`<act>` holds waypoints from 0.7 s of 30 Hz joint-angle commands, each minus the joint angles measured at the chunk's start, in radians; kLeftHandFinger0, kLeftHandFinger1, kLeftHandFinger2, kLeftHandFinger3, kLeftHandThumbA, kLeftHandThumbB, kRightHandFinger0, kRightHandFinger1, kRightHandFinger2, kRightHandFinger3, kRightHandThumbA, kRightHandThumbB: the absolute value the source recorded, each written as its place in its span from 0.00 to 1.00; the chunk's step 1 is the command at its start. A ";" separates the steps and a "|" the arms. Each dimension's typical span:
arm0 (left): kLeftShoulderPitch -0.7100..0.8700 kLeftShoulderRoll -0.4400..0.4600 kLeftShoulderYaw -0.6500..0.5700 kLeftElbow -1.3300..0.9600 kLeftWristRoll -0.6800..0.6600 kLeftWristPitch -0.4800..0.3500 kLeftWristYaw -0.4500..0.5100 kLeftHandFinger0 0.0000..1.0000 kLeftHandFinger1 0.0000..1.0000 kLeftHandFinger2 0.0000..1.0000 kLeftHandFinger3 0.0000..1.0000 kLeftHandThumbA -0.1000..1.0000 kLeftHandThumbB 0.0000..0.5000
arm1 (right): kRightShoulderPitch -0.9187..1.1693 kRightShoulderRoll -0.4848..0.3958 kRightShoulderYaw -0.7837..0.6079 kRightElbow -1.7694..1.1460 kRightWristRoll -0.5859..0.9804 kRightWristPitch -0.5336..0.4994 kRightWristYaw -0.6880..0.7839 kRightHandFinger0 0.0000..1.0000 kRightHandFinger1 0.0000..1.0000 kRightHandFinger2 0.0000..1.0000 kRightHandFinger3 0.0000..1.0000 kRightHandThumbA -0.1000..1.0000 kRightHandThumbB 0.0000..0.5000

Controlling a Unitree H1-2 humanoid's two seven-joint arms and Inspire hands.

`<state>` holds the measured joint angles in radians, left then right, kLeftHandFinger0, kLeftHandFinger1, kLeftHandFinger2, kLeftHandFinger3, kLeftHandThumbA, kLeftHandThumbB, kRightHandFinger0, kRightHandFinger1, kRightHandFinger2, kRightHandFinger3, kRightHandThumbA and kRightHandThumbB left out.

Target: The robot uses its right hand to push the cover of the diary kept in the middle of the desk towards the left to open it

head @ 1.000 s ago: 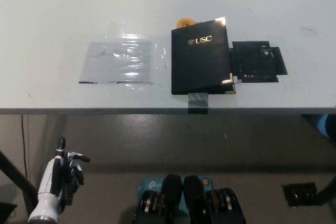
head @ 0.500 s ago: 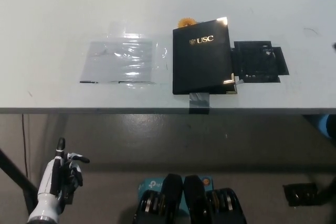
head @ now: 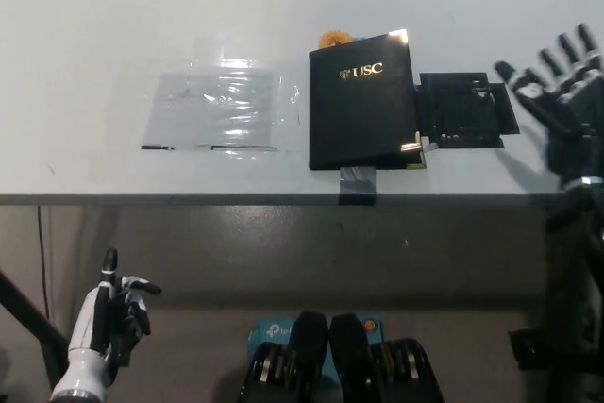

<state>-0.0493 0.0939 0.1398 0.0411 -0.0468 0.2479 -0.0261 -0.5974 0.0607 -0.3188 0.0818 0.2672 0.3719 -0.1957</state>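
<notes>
- Pale grey desk (head: 113,16) fills the upper half of the head view; its front edge runs across the middle, darker floor below.
- Right hand (head: 559,92), black, raised over the desk's right end, fingers spread apart and pointing away from the robot, holding nothing.
- Diary (head: 363,112), black with a gold "USC" mark on its cover, lies closed on the desk to the left of the right hand, clear of it, no contact.
- Black square patch (head: 464,110) lies between the diary and the right hand, touching the diary's right edge; the nearest fingertips sit just beside the patch's far right corner.
- Strip of grey tape (head: 357,182) at the diary's near edge, reaching the desk's front edge.
- Small orange object (head: 330,41) peeks out behind the diary's far left corner.
- Clear plastic sheet (head: 219,109) lies flat beyond the diary, further left from the right hand.
- Left hand (head: 111,313), white, rests low at lower left below desk level, fingers loosely curled with one upright, holding nothing.
</notes>
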 commanded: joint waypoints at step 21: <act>-0.012 -0.010 0.007 -0.021 -0.008 -0.005 0.013 0.04 0.15 0.16 0.34 1.00 0.92 | -0.074 0.234 -0.100 0.225 0.114 -0.087 -0.127 0.90 0.96 0.99 1.00 1.00 0.51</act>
<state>-0.0498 0.0791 0.1431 0.0412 -0.0516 0.2481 -0.0261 -0.6310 0.2742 -0.4181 0.3003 0.3536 0.3585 -0.3066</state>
